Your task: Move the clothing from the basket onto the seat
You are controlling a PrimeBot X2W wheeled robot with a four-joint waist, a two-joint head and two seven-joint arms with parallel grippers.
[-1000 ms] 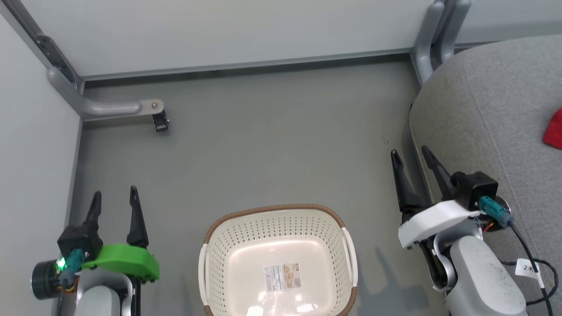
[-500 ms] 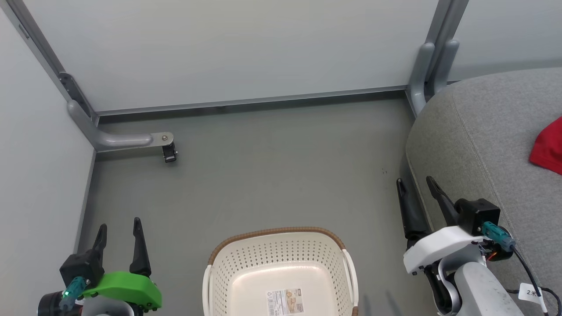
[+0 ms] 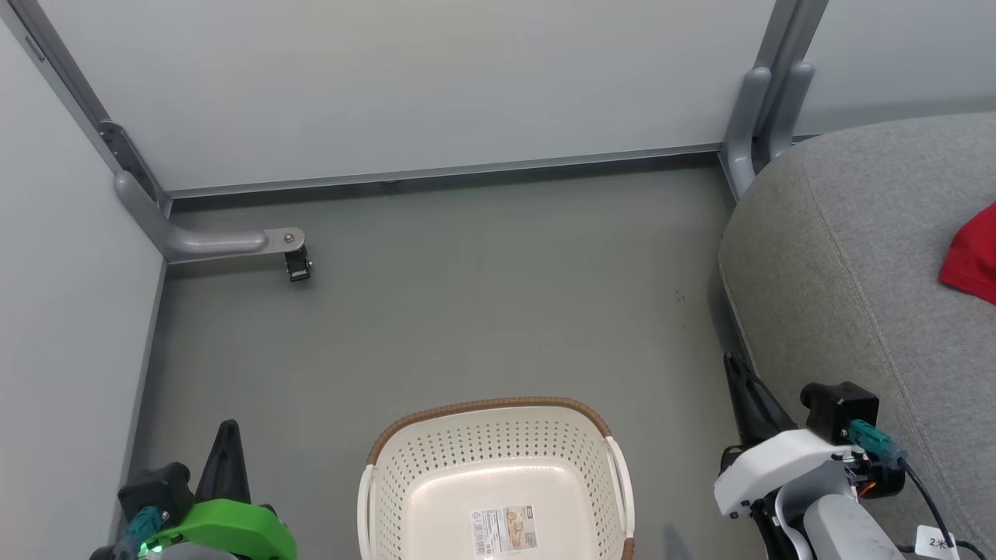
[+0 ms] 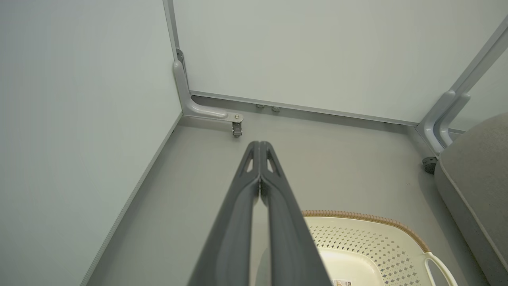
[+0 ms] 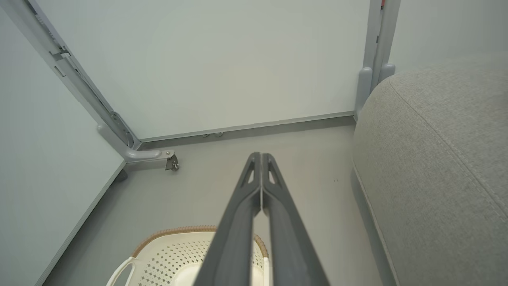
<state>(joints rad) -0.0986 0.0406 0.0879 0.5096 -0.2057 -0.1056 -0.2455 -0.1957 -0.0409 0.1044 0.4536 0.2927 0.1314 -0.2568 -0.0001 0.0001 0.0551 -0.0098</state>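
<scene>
The cream basket (image 3: 607, 467) stands on the floor at the bottom centre of the head view, holding only the paper label (image 3: 506, 530) on its bottom. A corner of red clothing (image 3: 973, 257) lies on the grey seat (image 3: 848, 257) at the right edge. My left gripper (image 3: 226, 435) is low at the lower left, shut on nothing, its fingers (image 4: 274, 186) pressed together in the left wrist view. Beside the seat's near edge my right gripper (image 3: 735, 369) is also shut and holds nothing, with its fingers (image 5: 272, 190) closed to the right of the basket.
Pale partition walls enclose the floor at the back and left. A grey metal foot with a small caster (image 3: 298, 264) juts out at the left corner. Another grey post (image 3: 759, 109) stands at the seat's back corner. Bare grey floor (image 3: 482, 311) lies between basket and wall.
Both grippers have gone from open to shut and dropped lower in the head view. The camera shifted, so the basket sits lower in the picture and more of the wall shows.
</scene>
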